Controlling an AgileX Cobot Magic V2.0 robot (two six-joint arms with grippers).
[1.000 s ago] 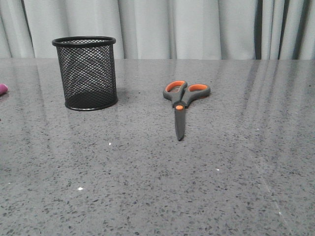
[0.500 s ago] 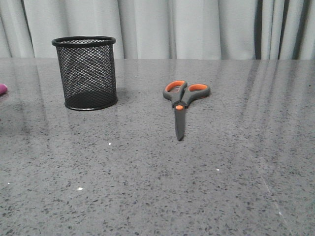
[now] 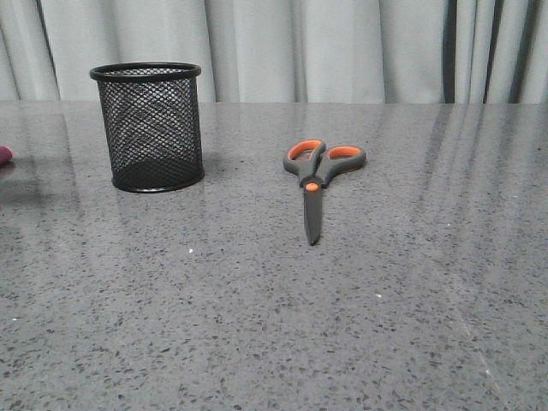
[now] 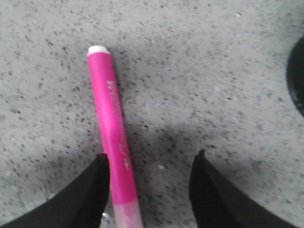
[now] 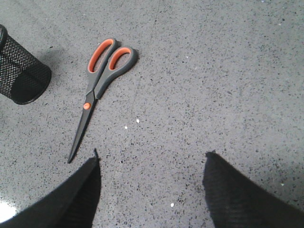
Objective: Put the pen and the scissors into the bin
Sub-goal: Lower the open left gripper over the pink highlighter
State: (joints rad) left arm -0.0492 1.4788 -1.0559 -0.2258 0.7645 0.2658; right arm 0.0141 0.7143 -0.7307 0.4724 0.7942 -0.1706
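The magenta pen [image 4: 110,128] lies flat on the grey table; only its tip [image 3: 3,155] shows at the front view's left edge. My left gripper [image 4: 151,159] is open just above it, the pen running between the fingers close against one finger [image 4: 95,190]. The scissors [image 3: 315,175] lie closed at mid-table, handles away from me; they also show in the right wrist view [image 5: 97,85]. The black mesh bin [image 3: 151,127] stands upright left of them and shows in the right wrist view [image 5: 19,71]. My right gripper [image 5: 152,156] is open and empty above the table, short of the scissors' blade tip.
A pale curtain [image 3: 342,47] hangs behind the table's far edge. A dark curved edge [image 4: 297,80], probably the bin's base, shows at the side of the left wrist view. Neither arm shows in the front view.
The pen's tip at the front view's left edge has darkened in shadow but not moved. The scissors and bin have not moved.
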